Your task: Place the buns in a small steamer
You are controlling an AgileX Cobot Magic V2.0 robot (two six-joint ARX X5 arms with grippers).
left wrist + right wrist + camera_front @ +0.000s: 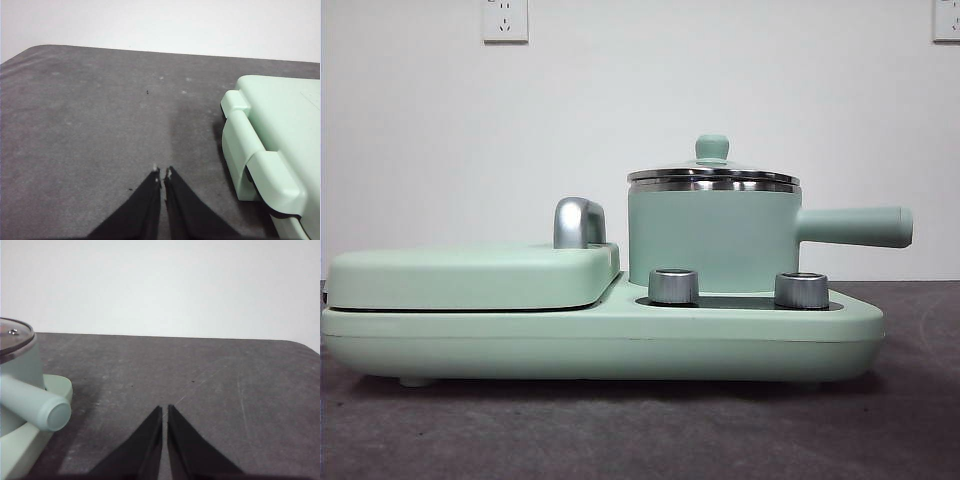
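The small steamer (712, 235) is a mint-green pot with a steel rim and a long side handle. It stands on the right half of the mint-green cooker base (600, 340), and its glass lid with a green knob (712, 148) is on. It also shows in the right wrist view (17, 370). No buns are in view. My left gripper (162, 172) is shut and empty over the dark table beside the flat hinged griddle (272, 135). My right gripper (165, 410) is shut and empty over the table beside the pot's handle (37, 405).
The flat griddle (470, 275) with its steel hinge post (578, 222) fills the cooker's left half. Two steel knobs (673, 286) stand in front of the pot. The table is dark grey (640, 430), and a white wall stands behind it.
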